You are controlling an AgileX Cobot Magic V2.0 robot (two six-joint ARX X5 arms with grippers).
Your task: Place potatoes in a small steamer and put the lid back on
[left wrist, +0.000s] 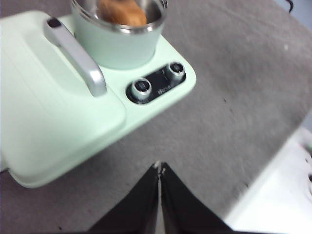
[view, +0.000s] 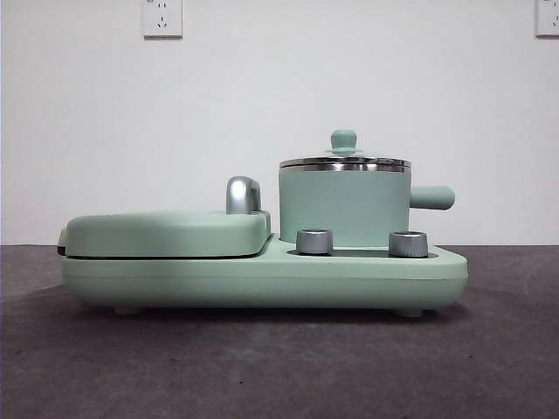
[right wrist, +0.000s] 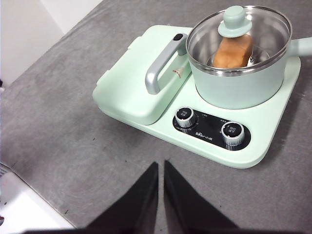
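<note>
The small steamer (view: 344,208) stands on the right side of the mint-green appliance, its stubby handle pointing right. The lid (right wrist: 236,30) sits on its steel rim, green knob (view: 343,140) on top. Through the glass, an orange-brown bread loaf (right wrist: 233,51) lies inside the pot; the left wrist view also shows the loaf (left wrist: 122,12) in the steamer (left wrist: 119,41). My left gripper (left wrist: 160,169) is shut and empty above the grey table, in front of the appliance. My right gripper (right wrist: 161,166) is likewise shut and empty, well back from the control knobs.
The flat green griddle cover (view: 166,231) with a silver handle (right wrist: 161,68) fills the appliance's left half. Two steel dials (right wrist: 208,126) sit on the front panel. A white surface (left wrist: 278,195) borders the grey table (view: 279,367) edge. Wall sockets (view: 162,17) hang on the back wall.
</note>
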